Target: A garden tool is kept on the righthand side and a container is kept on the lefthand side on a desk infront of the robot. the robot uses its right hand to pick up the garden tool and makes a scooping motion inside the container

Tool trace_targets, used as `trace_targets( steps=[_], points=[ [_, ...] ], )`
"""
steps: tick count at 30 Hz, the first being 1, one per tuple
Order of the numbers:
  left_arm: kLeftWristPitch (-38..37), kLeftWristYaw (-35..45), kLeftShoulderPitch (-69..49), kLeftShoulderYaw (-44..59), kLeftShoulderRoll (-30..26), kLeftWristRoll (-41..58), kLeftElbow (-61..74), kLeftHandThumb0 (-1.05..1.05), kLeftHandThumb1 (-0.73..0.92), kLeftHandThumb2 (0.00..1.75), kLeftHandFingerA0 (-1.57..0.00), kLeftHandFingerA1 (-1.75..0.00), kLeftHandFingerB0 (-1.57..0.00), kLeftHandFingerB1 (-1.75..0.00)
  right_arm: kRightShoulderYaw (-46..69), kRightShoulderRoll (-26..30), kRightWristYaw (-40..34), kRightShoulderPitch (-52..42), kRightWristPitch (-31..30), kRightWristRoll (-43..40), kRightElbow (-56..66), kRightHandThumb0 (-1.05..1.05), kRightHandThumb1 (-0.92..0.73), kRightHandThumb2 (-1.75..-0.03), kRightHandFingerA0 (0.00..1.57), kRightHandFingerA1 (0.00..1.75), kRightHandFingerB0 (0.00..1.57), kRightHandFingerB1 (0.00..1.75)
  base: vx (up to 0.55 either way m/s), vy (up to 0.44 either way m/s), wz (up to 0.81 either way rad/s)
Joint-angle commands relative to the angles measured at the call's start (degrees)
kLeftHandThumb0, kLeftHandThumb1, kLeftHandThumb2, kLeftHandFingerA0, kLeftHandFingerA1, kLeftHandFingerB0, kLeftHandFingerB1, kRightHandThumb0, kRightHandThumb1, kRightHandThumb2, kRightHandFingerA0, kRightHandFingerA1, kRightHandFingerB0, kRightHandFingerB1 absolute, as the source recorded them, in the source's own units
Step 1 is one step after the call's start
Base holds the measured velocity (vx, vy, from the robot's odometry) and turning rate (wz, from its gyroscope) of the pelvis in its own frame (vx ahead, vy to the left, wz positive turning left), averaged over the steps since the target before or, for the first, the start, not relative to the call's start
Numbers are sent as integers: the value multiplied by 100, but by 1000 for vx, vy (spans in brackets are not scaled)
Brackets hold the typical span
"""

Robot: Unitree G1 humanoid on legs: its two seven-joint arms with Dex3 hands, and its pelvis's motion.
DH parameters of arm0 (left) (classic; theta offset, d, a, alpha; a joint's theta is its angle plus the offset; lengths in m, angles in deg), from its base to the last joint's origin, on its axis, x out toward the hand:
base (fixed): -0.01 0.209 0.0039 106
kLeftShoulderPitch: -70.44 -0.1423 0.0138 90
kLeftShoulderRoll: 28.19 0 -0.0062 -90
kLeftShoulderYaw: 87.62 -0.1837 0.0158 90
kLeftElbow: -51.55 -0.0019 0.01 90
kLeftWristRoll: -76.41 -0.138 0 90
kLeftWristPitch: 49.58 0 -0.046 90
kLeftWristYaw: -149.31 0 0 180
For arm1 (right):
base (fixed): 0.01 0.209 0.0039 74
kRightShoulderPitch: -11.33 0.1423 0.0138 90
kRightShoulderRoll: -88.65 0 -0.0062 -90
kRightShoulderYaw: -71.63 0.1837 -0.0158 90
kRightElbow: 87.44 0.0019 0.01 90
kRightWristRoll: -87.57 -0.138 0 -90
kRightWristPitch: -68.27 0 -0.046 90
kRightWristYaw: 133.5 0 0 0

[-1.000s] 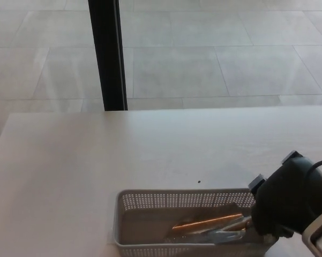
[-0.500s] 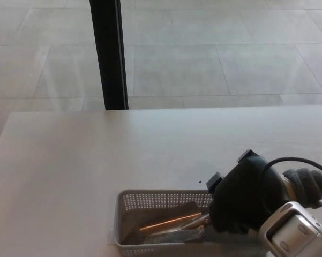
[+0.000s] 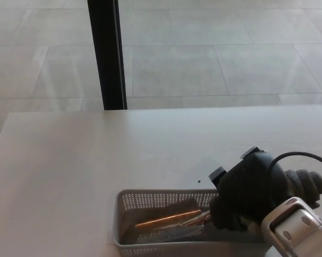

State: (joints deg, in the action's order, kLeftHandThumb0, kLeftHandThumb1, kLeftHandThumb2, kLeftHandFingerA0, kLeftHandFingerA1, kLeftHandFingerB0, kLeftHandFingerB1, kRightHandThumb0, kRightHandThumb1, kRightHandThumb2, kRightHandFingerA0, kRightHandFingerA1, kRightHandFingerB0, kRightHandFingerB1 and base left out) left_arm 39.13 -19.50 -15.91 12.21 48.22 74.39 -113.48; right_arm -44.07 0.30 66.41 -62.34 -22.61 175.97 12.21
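A grey perforated basket [image 3: 129,202] stands at the near edge of the white desk [image 3: 96,155]. Inside it lies the garden tool [image 3: 169,220], with an orange streak of reflected light along its grey metal blade low in the basket. My right hand [image 3: 246,193] is black and sits over the basket's right end, shut on the garden tool's handle; the handle itself is hidden under the hand. My left hand does not show.
A black vertical post [image 3: 106,53] rises beyond the desk's far edge, with pale tiled floor [image 3: 214,59] behind it. A small dark speck [image 3: 199,181] marks the desk just past the basket.
My right hand moved left over the basket from its right end, carrying the tool's blade leftward and lower inside the basket. In the last half second it barely shifted.
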Motion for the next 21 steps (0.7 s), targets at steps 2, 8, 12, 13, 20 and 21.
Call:
trace_targets(
  steps=[2, 8, 12, 13, 20, 21],
  points=[
    [51, 65, -19, -51, -103, -49, 17, -52, 67, 60, -58, -65, -54, -52, 1514, -684, -625, -390, -392, -2420, 77, -34, -55, -112, 99, 175, 82, 98, 0, 0, 0],
    [61, 40, -78, -61, -110, -63, 11, -53, 67, 60, -58, -65, -56, -51, 2431, -1159, -752, -657, -346, -3513, 151, -27, -48, -120, 91, 175, 80, 170, 0, 0, 0],
    [31, 29, -117, -38, -113, -40, 28, -53, 67, 60, -56, -64, -54, -51, 2800, -1263, -969, -773, -94, -3894, 116, -25, -47, -126, 95, 175, 80, 166, 0, 0, 0],
    [48, -13, -118, -33, -104, -39, 20, -52, 67, 60, -59, -66, -56, -51, 2838, -1203, -956, -779, -32, -3888, 152, -27, -47, -124, 94, 175, 77, 168, 0, 0, 0],
    [11, -43, -181, -64, -130, -85, -8, -51, 67, 60, -59, -65, -55, -51, 2998, -951, -870, -583, 296, -3875, 289, -26, -51, -110, 91, 175, 76, 159, 0, 0, 0],
    [35, -26, -175, -64, -135, -82, -7, -51, 68, 60, -58, -64, -55, -51, 3045, -902, -951, -516, 415, -3915, 250, -26, -49, -111, 92, 175, 75, 159, 0, 0, 0]
  ],
)
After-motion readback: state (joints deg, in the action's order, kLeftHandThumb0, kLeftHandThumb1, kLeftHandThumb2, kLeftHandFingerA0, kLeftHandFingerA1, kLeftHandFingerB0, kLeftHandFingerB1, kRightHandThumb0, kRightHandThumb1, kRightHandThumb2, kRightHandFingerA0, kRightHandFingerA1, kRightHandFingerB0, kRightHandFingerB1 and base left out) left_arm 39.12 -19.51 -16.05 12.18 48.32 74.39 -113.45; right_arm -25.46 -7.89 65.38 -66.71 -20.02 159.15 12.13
